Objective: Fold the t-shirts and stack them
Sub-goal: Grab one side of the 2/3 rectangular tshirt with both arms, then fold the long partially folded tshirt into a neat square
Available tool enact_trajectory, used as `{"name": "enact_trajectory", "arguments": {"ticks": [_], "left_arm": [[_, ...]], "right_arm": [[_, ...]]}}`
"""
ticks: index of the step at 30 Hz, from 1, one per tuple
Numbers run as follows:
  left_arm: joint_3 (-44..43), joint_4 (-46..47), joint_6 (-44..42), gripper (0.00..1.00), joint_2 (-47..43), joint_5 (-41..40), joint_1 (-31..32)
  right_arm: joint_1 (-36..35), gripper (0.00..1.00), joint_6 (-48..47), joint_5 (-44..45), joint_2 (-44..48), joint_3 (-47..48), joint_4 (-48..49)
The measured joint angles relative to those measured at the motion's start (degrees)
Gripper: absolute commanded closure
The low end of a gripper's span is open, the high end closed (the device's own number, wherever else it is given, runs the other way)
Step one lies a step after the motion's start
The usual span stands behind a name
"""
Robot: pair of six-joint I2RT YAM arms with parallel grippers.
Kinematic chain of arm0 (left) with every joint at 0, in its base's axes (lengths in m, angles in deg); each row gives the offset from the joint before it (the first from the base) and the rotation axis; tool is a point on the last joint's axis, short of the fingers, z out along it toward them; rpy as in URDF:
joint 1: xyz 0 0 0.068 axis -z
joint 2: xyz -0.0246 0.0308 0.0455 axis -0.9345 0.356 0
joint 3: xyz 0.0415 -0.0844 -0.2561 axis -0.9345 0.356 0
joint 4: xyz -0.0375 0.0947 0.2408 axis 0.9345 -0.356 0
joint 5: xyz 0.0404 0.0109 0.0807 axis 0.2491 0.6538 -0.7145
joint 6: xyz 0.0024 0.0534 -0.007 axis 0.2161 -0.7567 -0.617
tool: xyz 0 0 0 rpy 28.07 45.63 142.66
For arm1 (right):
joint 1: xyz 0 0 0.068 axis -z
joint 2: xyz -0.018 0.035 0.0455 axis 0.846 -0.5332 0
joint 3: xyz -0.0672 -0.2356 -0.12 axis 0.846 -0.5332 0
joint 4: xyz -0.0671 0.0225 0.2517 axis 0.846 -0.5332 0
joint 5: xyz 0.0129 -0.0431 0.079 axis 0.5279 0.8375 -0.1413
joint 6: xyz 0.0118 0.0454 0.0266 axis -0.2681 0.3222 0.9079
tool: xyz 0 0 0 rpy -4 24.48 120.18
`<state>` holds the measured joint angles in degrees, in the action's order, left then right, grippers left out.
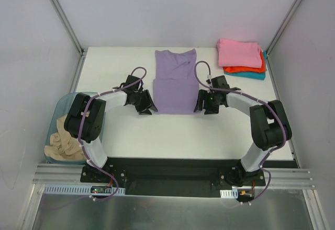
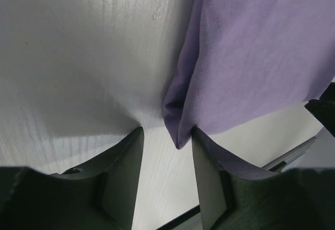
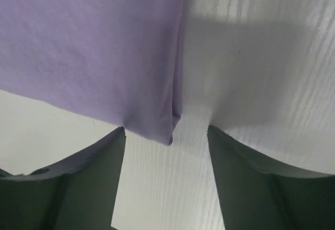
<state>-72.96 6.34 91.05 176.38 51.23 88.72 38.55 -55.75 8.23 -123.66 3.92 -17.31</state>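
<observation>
Our left claw [image 2: 167, 133] stands open around the near-left corner of the lavender shirt [image 1: 175, 86]. The right claw [image 3: 166, 129] is open around the near-right corner. The shirt lies mid-worktop [image 1: 209, 136]. We judge it soft and limp: pinch both corners.

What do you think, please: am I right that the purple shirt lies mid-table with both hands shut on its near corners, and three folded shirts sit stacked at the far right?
Not quite: both hands are open, not shut. The wrist views show the left hand and right hand each with a near corner of the purple shirt between spread fingers. The rest holds.
</observation>
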Motion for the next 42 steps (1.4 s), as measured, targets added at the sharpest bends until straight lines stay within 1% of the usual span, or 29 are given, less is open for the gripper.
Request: {"name": "enact_trajectory", "arguments": {"ticks": [1, 3, 4, 6, 7, 8, 9, 10, 12, 13, 18, 20, 22, 24, 26, 29, 32, 35, 37, 39, 42], "left_arm": [[-0.35, 0.31, 0.02, 0.60, 0.96, 0.17, 0.00], [-1.40, 0.50, 0.00, 0.69, 2.27, 1.11, 0.00], [-1.79, 0.63, 0.04, 0.71, 2.60, 1.14, 0.00], [-2.75, 1.03, -0.17, 0.78, 3.74, 1.36, 0.00], [-3.17, 1.22, -0.20, 0.83, 4.50, 1.53, 0.00], [-3.61, 1.44, -0.13, 1.00, 5.31, 2.03, 0.00], [-4.09, 1.60, -0.11, 1.00, 6.08, 2.49, 0.00], [-4.46, 1.62, 0.22, 1.00, 6.47, 2.97, 0.00], [-5.14, 1.99, -0.09, 1.00, 7.41, 3.98, -0.02], [-5.31, 2.08, -0.15, 1.00, 7.58, 4.35, 0.00], [-3.61, 3.21, -0.22, 1.00, 6.43, 4.52, 0.50], [-0.02, 3.69, -0.24, 1.00, 3.52, 4.37, 1.01], [4.44, 3.39, 0.02, 1.00, -0.76, 4.17, 1.81], [10.19, 2.54, 0.50, 1.00, -7.54, 3.87, 3.58], [14.69, -0.70, 1.14, 1.00, -15.76, 3.80, 6.14], [17.66, -6.93, 2.56, 1.00, -29.18, 3.65, 10.23], [17.94, -10.75, 4.66, 1.00, -41.22, 4.17, 12.68], [17.35, -13.51, 6.75, 1.00, -49.75, 4.81, 12.72], [16.06, -15.19, 7.43, 1.00, -51.84, 4.76, 12.72], [14.29, -16.11, 7.43, 1.00, -51.65, 4.68, 12.72], [10.38, -17.25, 6.34, 1.00, -47.80, 3.02, 12.59]], "right_arm": [[0.31, 0.44, 0.42, -0.83, -0.96, 0.00, 0.31], [0.83, 0.49, 1.07, -2.71, -2.21, 0.20, 0.87], [1.01, 0.53, 1.18, -3.30, -2.49, 0.28, 1.14], [1.14, 0.55, 1.29, -3.91, -2.86, 0.28, 1.55], [1.14, 0.58, 1.29, -4.17, -2.99, 0.28, 1.60], [1.14, 0.59, 1.31, -4.46, -3.08, 0.28, 1.62], [1.14, 0.62, 1.27, -4.66, -3.10, 0.28, 1.70], [1.14, 0.74, 1.27, -4.87, -3.10, 0.26, 1.79], [1.14, 0.87, 1.20, -5.25, -3.10, 0.26, 2.01], [1.14, 0.99, 1.22, -5.49, -3.17, 0.26, 2.14], [1.16, 0.99, 1.11, -7.58, -2.91, -1.38, 3.61], [1.16, 0.99, 0.92, -8.63, -1.40, -3.96, 3.85], [1.16, 0.99, 0.68, -10.54, 2.49, -7.82, 2.19], [0.90, 0.99, 0.28, -13.16, 8.41, -11.74, -1.25], [0.24, 0.99, -0.22, -15.87, 14.67, -14.25, -6.08], [-1.64, 0.99, -1.90, -21.05, 24.94, -15.19, -16.44], [-2.91, 0.99, -3.74, -26.62, 32.28, -13.09, -27.02], [-3.04, 0.99, -5.84, -28.74, 34.88, -7.72, -36.65], [-2.97, 0.99, -7.52, -29.09, 34.67, -2.78, -41.27], [-2.21, 0.99, -9.18, -29.57, 33.18, 1.68, -44.65], [0.87, 0.99, -11.04, -30.08, 29.27, 6.01, -46.86]]}}
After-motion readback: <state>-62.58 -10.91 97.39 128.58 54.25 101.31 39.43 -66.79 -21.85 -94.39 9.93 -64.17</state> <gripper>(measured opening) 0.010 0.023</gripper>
